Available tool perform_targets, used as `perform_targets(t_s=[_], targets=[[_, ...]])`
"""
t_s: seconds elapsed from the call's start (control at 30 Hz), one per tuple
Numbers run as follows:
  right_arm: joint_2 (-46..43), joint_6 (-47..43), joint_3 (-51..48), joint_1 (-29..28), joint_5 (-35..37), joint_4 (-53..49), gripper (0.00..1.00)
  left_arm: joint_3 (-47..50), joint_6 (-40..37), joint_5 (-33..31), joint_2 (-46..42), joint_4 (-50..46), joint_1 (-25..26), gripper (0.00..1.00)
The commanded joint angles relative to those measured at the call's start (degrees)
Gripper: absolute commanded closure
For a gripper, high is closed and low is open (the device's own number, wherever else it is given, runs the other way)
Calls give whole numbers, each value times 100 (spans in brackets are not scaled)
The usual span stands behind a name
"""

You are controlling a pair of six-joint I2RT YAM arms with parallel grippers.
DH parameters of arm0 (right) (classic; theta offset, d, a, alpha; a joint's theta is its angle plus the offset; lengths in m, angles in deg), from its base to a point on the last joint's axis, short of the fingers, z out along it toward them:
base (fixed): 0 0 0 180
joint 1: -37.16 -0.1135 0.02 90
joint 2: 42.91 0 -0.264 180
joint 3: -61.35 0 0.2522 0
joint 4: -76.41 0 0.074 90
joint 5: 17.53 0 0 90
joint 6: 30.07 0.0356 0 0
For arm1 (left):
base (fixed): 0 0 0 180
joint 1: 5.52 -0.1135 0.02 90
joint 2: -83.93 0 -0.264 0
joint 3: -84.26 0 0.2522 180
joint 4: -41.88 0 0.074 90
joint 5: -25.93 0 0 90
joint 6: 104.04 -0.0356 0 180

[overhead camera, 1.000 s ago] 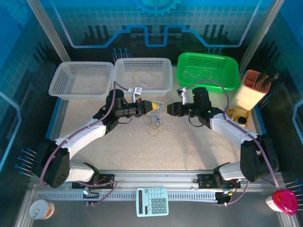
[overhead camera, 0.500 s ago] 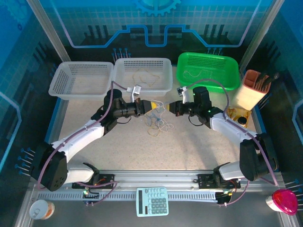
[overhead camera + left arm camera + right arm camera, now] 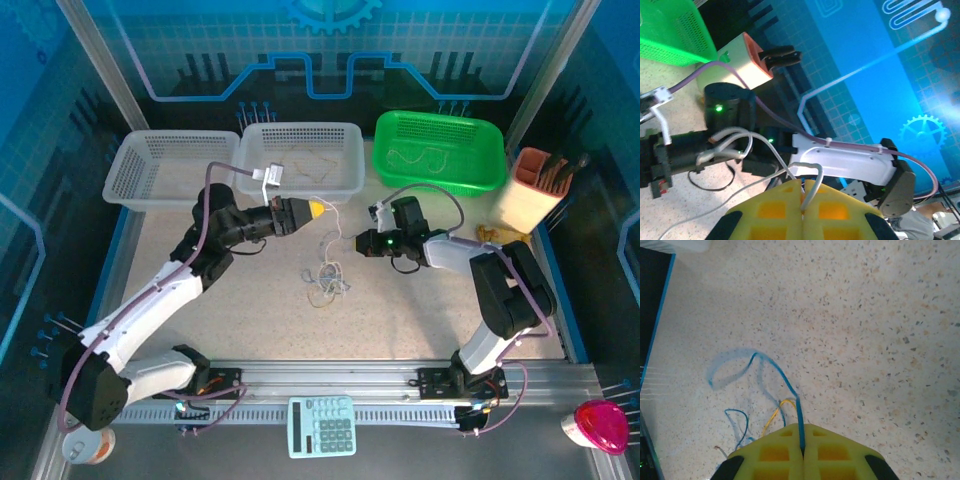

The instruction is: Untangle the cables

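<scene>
Separation is the step in hand: the left gripper (image 3: 802,209) pinches a thin white cord (image 3: 807,164), and the right gripper (image 3: 802,452) clamps a thin blue cord (image 3: 799,420). Next, probably, the arms must spread gently to loosen the knotted heap of thin cables (image 3: 325,280).

This is a robotics lab cell, a staged test bench rather than a home or a shop. Aluminium frame posts (image 3: 100,68) hold blue wall panels (image 3: 450,50) printed with circuit traces and gears. Two white robot arms (image 3: 160,295) are bolted to a slotted metal rail (image 3: 340,380) at the near edge of a speckled tabletop (image 3: 400,320). Plastic sorting baskets (image 3: 130,165) line its far edge.
</scene>
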Motion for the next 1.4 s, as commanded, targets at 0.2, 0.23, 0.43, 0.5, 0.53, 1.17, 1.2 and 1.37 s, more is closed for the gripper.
perform_targets(t_s=[0.2, 0.23, 0.43, 0.5, 0.53, 1.17, 1.2, 1.37], targets=[[-437, -95, 90, -209, 48, -264, 69, -95, -90, 48, -136, -81, 28, 100], [-601, -136, 137, -219, 95, -384, 60, -79, -127, 28, -127, -119, 35, 100], [-1523, -390, 537, -208, 556, -1244, 43, -8, -270, -25, -71, -186, 33, 100], [-1806, -399, 626, -188, 663, -1439, 43, 3, -337, -16, -38, -199, 26, 100], [-1953, -395, 664, -185, 671, -1504, 42, 6, -388, -4, -20, -193, 24, 100], [-2631, -294, 888, -770, 472, -1543, 38, 297, -296, 142, 481, 774, 28, 100], [-2633, -329, 879, -820, 497, -1530, 37, 302, -288, 149, 491, 789, 34, 100], [-2614, -613, 968, -987, 674, -1563, 32, 324, -221, 166, 556, 907, 35, 100]])
